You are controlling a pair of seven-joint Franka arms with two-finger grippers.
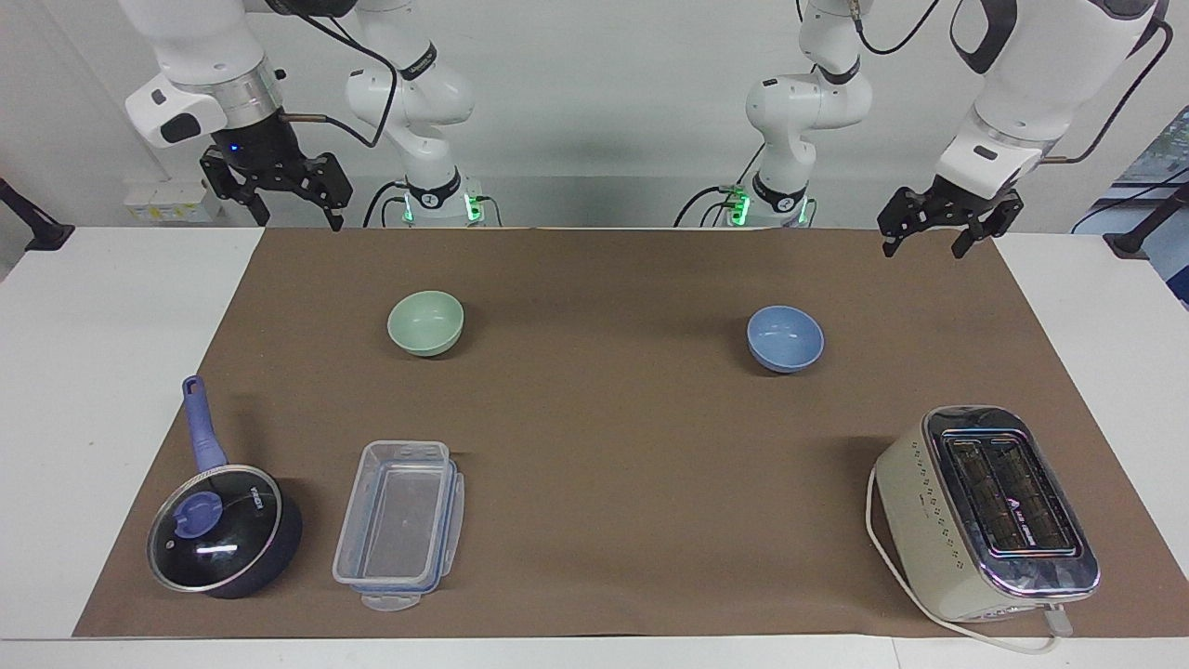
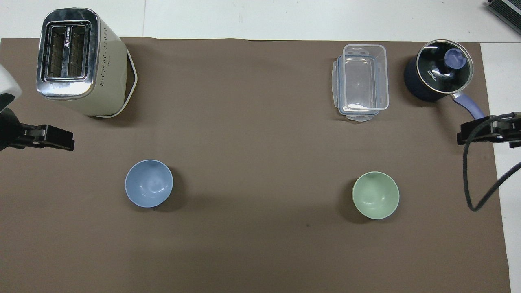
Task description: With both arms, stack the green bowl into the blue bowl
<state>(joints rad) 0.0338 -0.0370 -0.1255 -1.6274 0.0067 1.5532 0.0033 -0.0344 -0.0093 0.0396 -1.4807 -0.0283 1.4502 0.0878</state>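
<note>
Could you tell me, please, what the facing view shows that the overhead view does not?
Only the facing view shows both arms' bases and the left tool and right tool raised and open-fingered. Only the overhead view shows the toaster's slots straight down. Both show the green bowl, blue bowl, lidded saucepan and clear container.

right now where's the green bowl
The green bowl sits upright on the brown mat toward the right arm's end of the table, nearer the robots than the clear container, apart from the blue bowl.
</note>
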